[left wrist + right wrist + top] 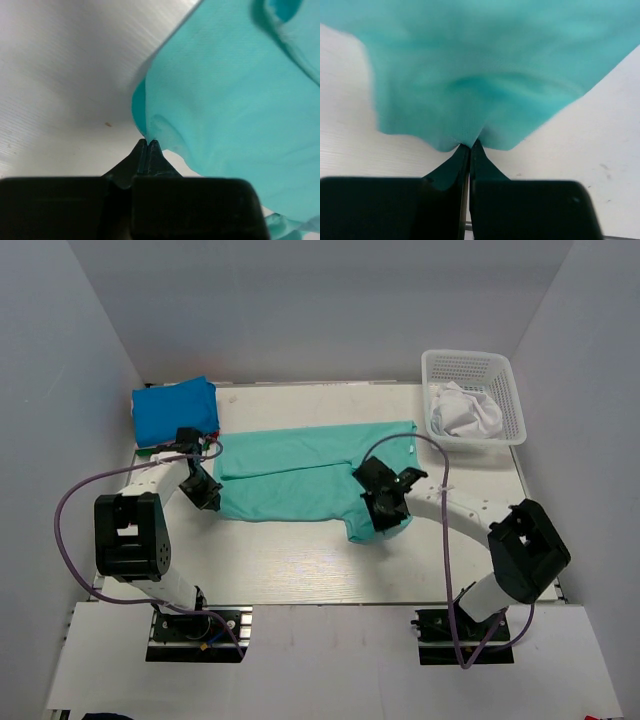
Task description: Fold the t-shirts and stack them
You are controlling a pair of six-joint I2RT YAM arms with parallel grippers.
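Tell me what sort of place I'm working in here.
Probably a lab robot cell, not a home: bare grey walls box in a white table, with a teal t-shirt and mesh basket on it.

Teal-green t-shirt (pixel 225 100), left wrist view: runs off the top and right edges; its upper right corner is out of focus.
Same shirt, right wrist view: blurred throughout, cut off by the top edge.
Shirt's near-left corner, top view: visible beside the left end effector (pixel 208 498).
Lower sleeve, top view: partly under the right end effector (pixel 388 512).
Beneath the bright blue t-shirt (pixel 175 410): only thin slivers show.
White cloth (pixel 465 412) in the basket (pixel 516 400): crumpled, shape unreadable.
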